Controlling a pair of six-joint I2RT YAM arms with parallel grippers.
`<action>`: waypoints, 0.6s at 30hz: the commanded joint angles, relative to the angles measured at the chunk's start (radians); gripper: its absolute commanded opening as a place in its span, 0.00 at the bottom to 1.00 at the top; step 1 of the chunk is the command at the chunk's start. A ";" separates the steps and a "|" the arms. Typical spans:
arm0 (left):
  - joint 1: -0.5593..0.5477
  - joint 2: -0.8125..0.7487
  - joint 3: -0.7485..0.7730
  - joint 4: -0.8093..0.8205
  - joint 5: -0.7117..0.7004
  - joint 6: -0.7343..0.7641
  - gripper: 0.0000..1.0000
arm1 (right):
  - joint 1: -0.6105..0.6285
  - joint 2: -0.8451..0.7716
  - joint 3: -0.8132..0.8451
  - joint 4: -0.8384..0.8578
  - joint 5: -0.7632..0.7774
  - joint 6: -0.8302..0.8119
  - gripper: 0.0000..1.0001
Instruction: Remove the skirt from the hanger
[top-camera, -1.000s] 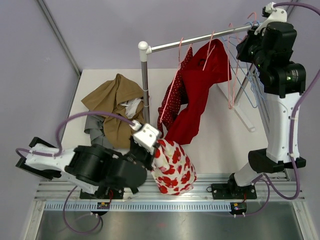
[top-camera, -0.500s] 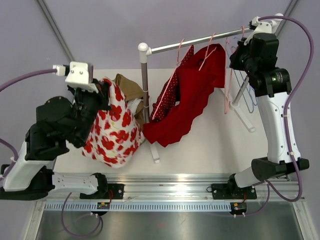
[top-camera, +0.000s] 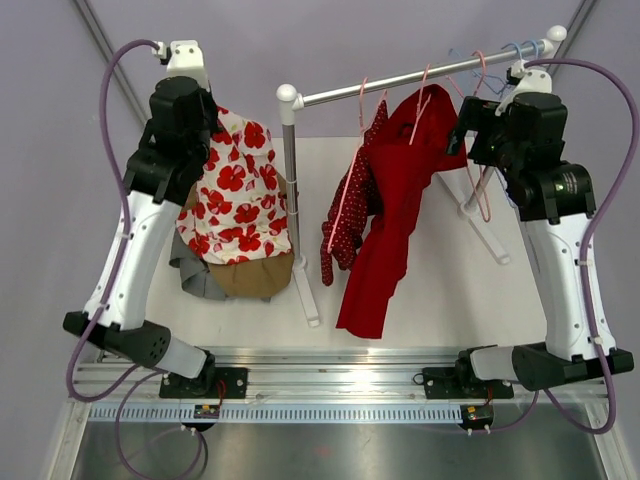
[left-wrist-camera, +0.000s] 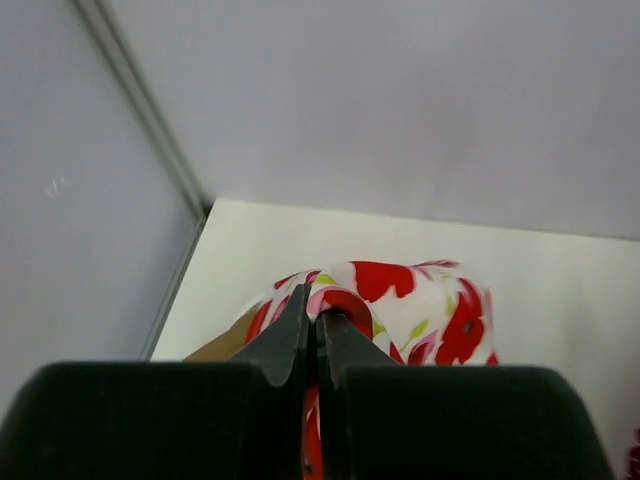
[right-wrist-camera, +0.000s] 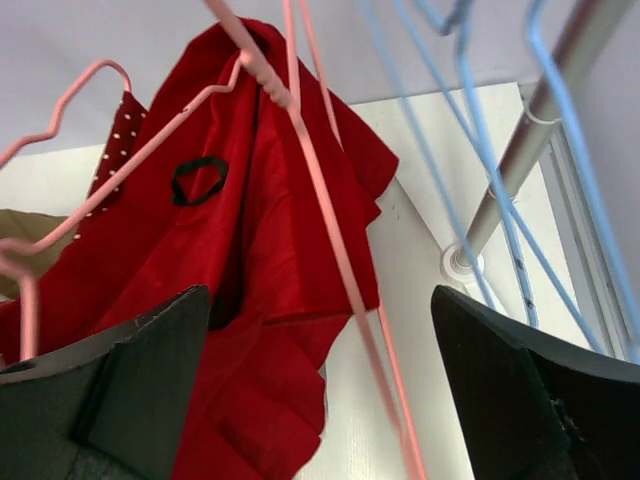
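The skirt (top-camera: 240, 190), white with red flowers, hangs from my left gripper (left-wrist-camera: 312, 320), which is shut on a fold of its cloth (left-wrist-camera: 420, 300). It is held high over the back left of the table, off any hanger. My right gripper (right-wrist-camera: 320, 292) stands wide open up by the rail (top-camera: 400, 78). A bare pink hanger (right-wrist-camera: 330, 230) runs down through the gap between its fingers (right-wrist-camera: 150, 380), touching neither. In the top view this hanger (top-camera: 486, 205) dangles just below the right wrist.
A plain red garment (top-camera: 400, 200) and a red dotted one (top-camera: 350, 200) hang on pink hangers from the rail. Blue hangers (top-camera: 500, 52) sit at the rail's right end. The rack post (top-camera: 292, 200) stands mid-table. Tan (top-camera: 245, 278) and grey (top-camera: 195, 275) clothes lie under the skirt.
My left arm swung the skirt from the near edge up to the back left. My right gripper opened and let go of the pink hanger. The red garments swung back.
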 joint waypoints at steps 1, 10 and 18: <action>0.095 0.031 -0.083 0.038 0.132 -0.098 0.00 | 0.002 -0.096 0.062 0.019 0.023 0.003 0.99; 0.126 -0.040 -0.369 0.012 0.155 -0.263 0.92 | 0.000 -0.156 0.160 0.057 -0.150 0.023 1.00; 0.104 -0.416 -0.666 -0.033 0.293 -0.334 0.95 | 0.002 -0.036 0.151 0.137 -0.426 0.105 0.92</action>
